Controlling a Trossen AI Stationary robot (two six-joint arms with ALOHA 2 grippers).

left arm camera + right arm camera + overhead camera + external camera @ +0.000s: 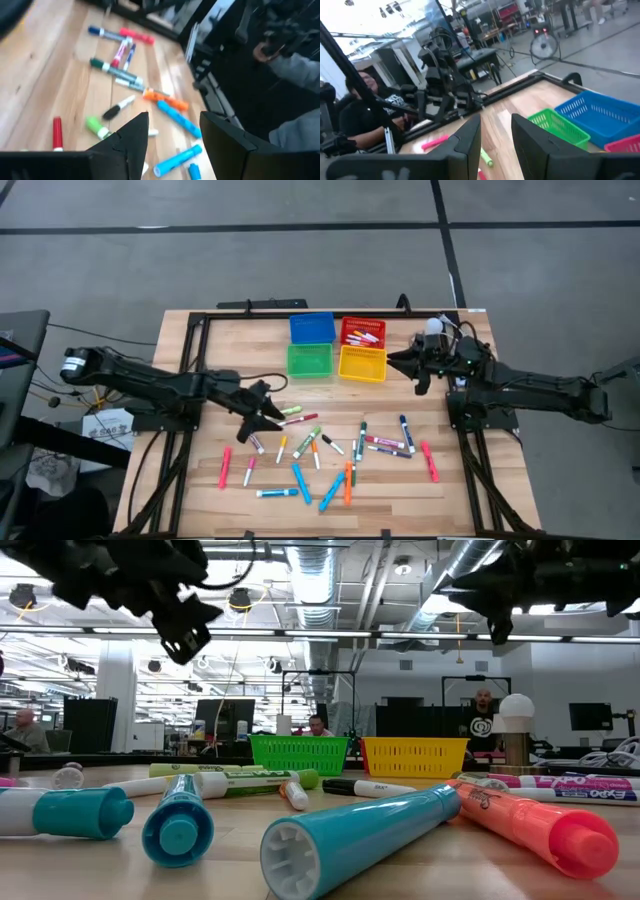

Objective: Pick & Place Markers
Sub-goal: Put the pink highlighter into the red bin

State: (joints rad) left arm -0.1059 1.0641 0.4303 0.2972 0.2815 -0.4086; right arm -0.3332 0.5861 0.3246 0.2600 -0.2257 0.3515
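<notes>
Many markers (330,450) with coloured caps lie flat and scattered on the near half of the wooden table, and a few more lie in the red bin (363,332). In the low view a teal marker (360,835) and an orange one (540,825) lie closest. My left gripper (258,423) hangs open above the left end of the scatter, holding nothing; its wrist view shows the open gripper (175,130) over blue and orange markers (175,117). My right gripper (408,370) hovers open just right of the yellow bin (362,363), empty, as its wrist view also shows (496,127).
Four small square bins stand together at the table's far middle: blue (312,328), red, green (309,360) and yellow. A black frame rail (190,380) runs round the table. A white-topped lamp-like object (433,326) stands near the right gripper. People show in the room beyond (360,105).
</notes>
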